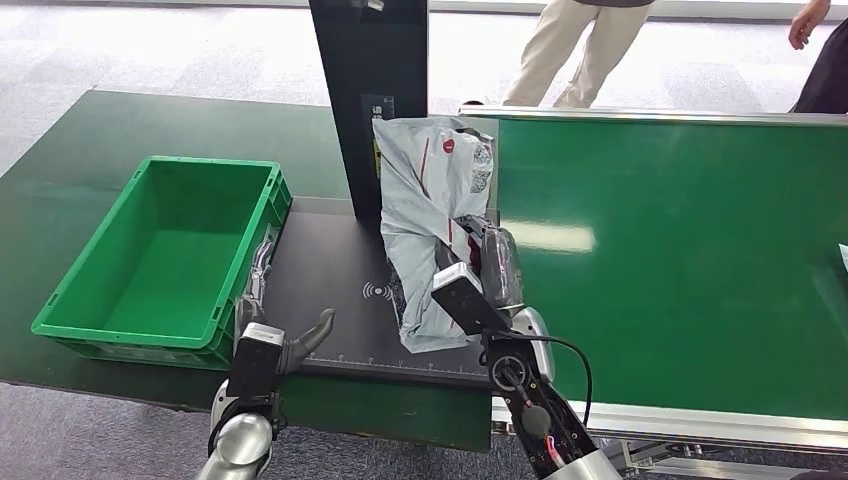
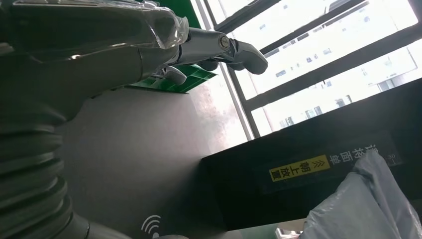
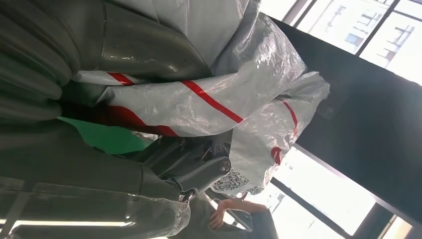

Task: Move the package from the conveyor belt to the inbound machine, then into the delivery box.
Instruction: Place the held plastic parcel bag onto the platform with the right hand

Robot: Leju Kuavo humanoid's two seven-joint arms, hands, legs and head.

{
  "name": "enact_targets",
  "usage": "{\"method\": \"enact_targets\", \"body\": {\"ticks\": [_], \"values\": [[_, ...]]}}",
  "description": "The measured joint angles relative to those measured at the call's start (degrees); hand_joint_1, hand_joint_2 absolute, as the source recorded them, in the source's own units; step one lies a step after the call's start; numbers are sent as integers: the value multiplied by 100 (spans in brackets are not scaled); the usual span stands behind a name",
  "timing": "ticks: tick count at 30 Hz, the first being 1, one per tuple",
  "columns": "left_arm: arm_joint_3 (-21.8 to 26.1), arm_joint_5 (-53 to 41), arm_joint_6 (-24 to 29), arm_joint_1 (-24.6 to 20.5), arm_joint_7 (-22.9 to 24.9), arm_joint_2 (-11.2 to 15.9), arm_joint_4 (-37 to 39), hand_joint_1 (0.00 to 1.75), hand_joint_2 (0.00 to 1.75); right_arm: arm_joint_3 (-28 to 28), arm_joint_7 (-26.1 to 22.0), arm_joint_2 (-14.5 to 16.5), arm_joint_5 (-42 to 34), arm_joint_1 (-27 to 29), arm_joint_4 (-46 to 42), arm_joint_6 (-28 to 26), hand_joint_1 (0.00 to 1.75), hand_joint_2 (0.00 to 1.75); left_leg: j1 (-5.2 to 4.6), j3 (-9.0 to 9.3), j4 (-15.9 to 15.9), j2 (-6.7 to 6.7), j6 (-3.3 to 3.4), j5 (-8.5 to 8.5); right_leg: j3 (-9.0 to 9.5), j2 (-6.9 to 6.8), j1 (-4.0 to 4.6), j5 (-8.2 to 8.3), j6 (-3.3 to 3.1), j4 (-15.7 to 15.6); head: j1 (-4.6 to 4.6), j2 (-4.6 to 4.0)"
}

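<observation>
The package (image 1: pixel 432 205) is a grey plastic mailer with red stripes and a label. It is lifted over the black plate of the inbound machine (image 1: pixel 330 270), its lower end on the plate and its top leaning near the machine's dark upright post (image 1: pixel 367 90). My right hand (image 1: pixel 487 262) grips the package's right side; up close the bag (image 3: pixel 234 94) wraps between thumb and fingers. My left hand (image 1: pixel 270 320) rests open at the plate's left front, fingers (image 2: pixel 239 50) spread beside the green delivery box (image 1: pixel 165 255). The green conveyor belt (image 1: pixel 680 250) lies to the right.
The delivery box stands empty on the dark green table (image 1: pixel 70 150), left of the machine. Two people (image 1: pixel 575 50) stand behind the conveyor at the far side. The conveyor's metal rim (image 1: pixel 660 415) runs along the front right.
</observation>
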Motion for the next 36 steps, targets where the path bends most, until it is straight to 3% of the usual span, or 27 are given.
{"method": "enact_targets", "body": {"ticks": [14,36], "values": [[-110,120,-10,-214,-96,-2,228,0,175,218,1,250,24,-618,1018,15,175,175,0,0,0,0,-2,2,0,0,0,0,0,1,1,0],[-163,240,-8,-285,-132,-2,384,0,175,795,98,569,236,-714,1264,184,175,175,3,0,0,0,-2,2,0,1,3,0,0,1,2,0]]}}
